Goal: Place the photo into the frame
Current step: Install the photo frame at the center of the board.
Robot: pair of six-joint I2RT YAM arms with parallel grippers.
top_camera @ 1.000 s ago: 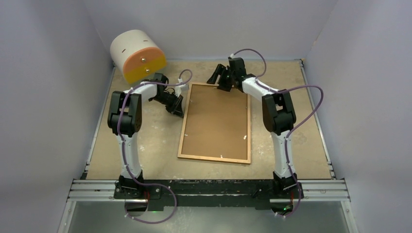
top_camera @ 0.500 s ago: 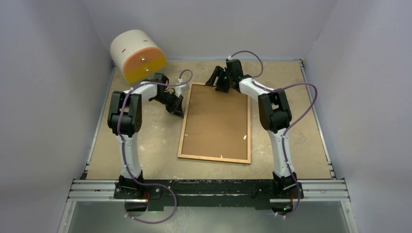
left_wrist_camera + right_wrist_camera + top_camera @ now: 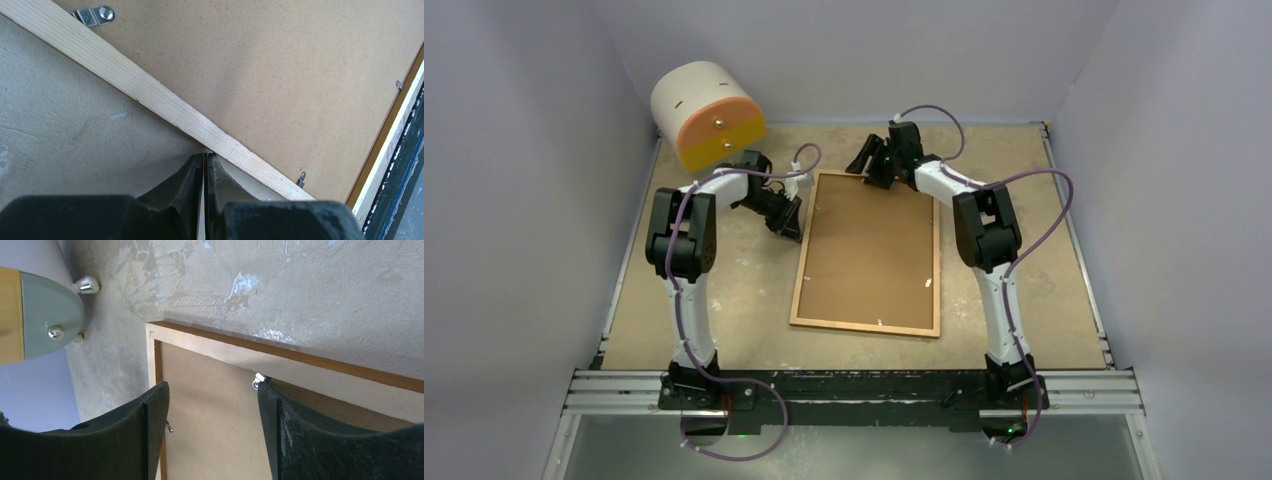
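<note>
My left pincer (image 3: 205, 157) is pinched together, tips at the frame (image 3: 864, 324)'s left rail. My right pincer (image 3: 212, 387) gapes wide — over the far rail.

Carried the black two-finger right gripper (image 3: 867, 170) a little leftward above the far rail of the thin orange-brown wooden picture frame (image 3: 864, 326), toward its far-left corner. Drew the black elbow block of the white right arm (image 3: 984, 228) leftward as well, closer to the frame's right rail. Pulled the purple cable loop (image 3: 1070, 195) beside that elbow inward.
</note>
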